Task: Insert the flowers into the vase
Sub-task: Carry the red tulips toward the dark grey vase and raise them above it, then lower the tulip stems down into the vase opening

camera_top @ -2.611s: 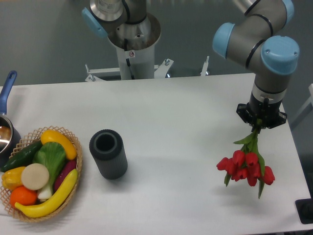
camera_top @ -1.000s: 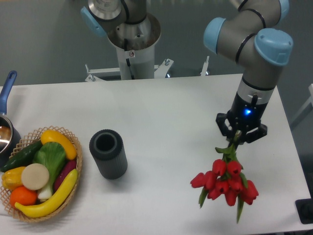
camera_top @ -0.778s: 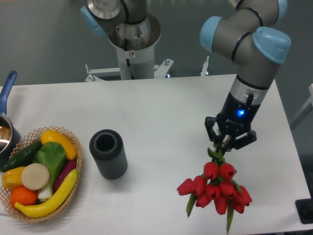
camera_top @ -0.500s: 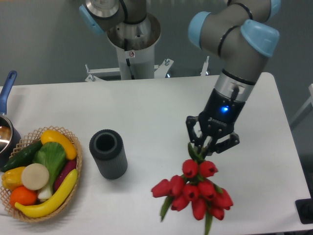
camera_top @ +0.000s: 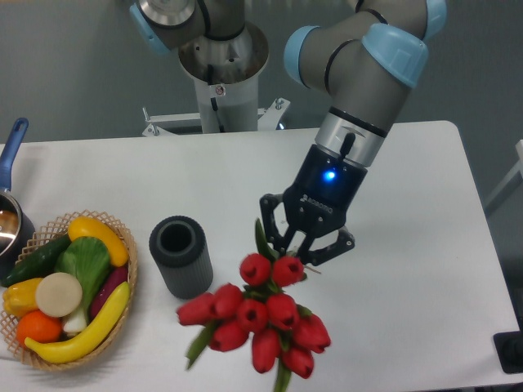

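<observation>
Eight or so red tulips are hanging buds-down closest to the camera, and we're gripping them by the stems with the gripper, jaws clamped narrow around the bunch. Compared with a couple of seconds back, we're way further left now; the bunch was over by the table's right edge and it's now dangling just right of the vase, which is standing upright with its mouth open. So the carry is nearly done, but the buds are pointing down, so we're probably needing to flip the stems toward that mouth. Further left, the vegetable basket and blue-handled pot are sitting on the table.
</observation>
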`<state>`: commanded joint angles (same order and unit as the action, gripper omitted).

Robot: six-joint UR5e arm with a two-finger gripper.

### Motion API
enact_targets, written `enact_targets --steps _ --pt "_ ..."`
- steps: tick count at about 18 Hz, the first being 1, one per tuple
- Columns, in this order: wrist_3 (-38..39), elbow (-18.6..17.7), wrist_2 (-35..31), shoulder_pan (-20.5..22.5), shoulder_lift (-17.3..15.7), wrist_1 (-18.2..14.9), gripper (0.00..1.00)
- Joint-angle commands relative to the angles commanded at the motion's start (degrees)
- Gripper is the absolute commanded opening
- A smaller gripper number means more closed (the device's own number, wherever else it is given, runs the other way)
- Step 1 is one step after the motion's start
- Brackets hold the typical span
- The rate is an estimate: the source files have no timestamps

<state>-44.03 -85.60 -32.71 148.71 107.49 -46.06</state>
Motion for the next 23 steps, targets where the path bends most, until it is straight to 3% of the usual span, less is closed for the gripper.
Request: enact_targets --steps 4,9,16,23 --pt "-0.26 -0.70 6.95 0.70 -0.09 0.18 0.00" --pt "-1.41 -5.00 14.07 0.88 -1.49 2.90 0.00" --pt "-9.14 -15.90 18.20 1.49 -6.15 3.96 0.00" --pt "-9.49 -18.45 22.51 1.06 -8.35 4.05 0.00"
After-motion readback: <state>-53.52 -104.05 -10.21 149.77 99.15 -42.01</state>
